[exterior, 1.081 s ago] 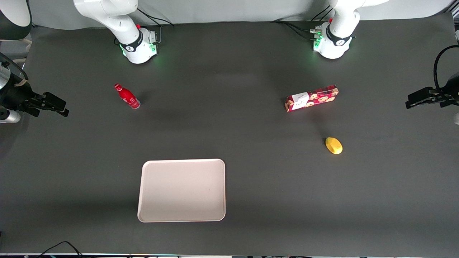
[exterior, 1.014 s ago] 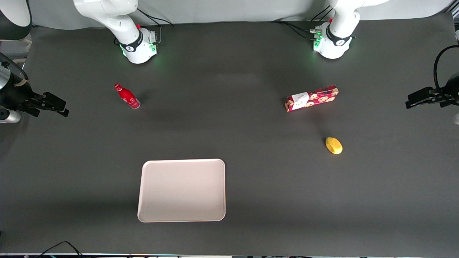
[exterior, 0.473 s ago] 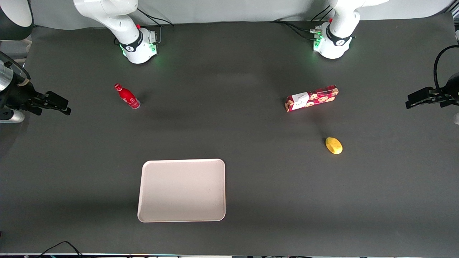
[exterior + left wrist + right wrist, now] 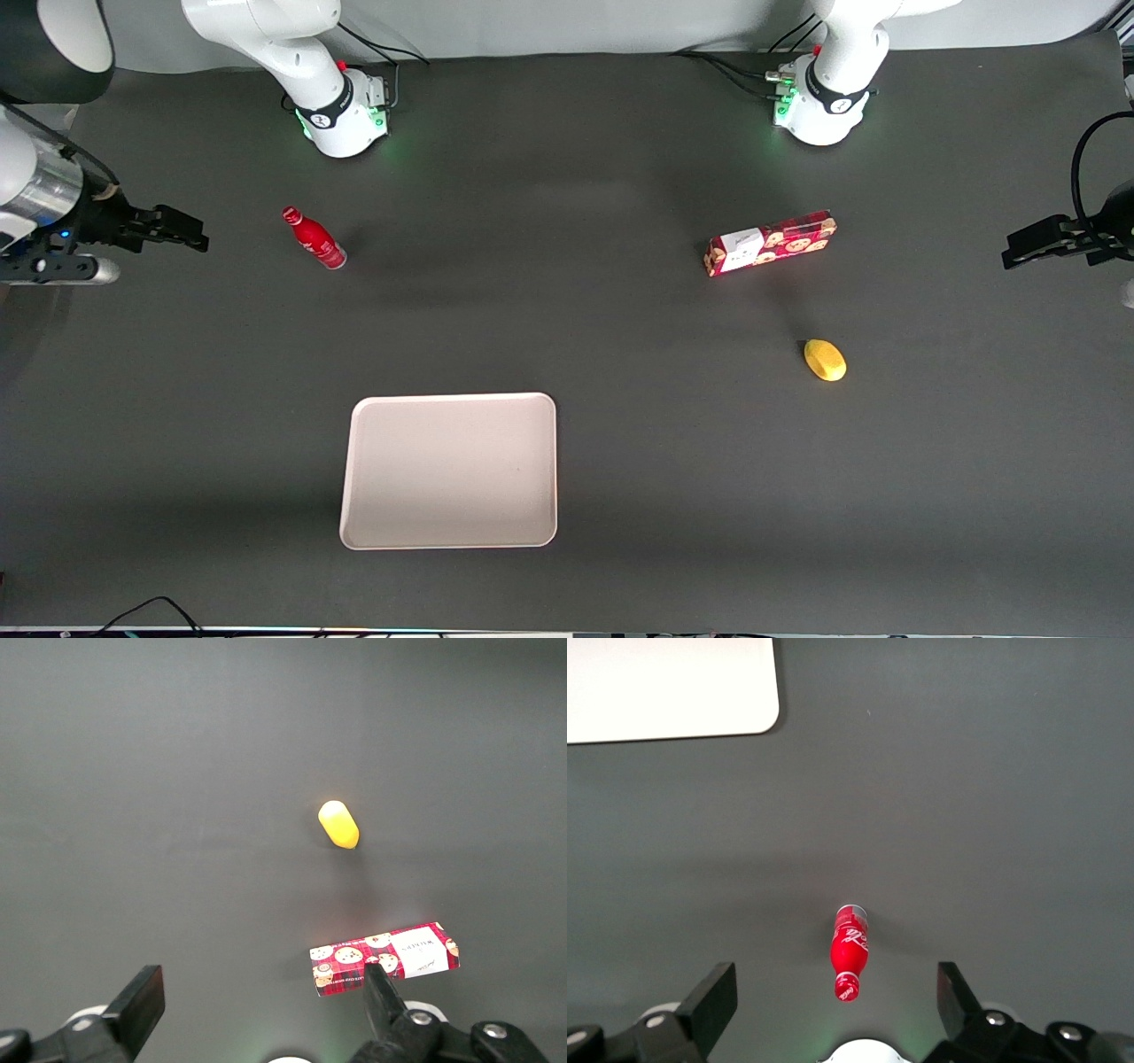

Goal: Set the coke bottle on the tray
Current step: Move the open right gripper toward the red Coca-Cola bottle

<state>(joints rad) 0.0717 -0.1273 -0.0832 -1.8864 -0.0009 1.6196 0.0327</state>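
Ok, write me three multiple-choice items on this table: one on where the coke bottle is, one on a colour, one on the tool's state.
1. Where is the coke bottle?
A. on the tray
B. on the table, farther from the front camera than the tray
C. on the cookie box

2. What colour is the small rounded object lying nearer the front camera than the cookie box?
A. yellow
B. green
C. blue

3. What state is the tool in?
A. shut on the bottle
B. open and holding nothing
C. shut on the tray

Answers:
1 B: it lies on bare mat, apart from the tray.
2 A: it is plainly yellow.
3 B: the wrist view shows its fingers spread, the bottle on the table well below them.
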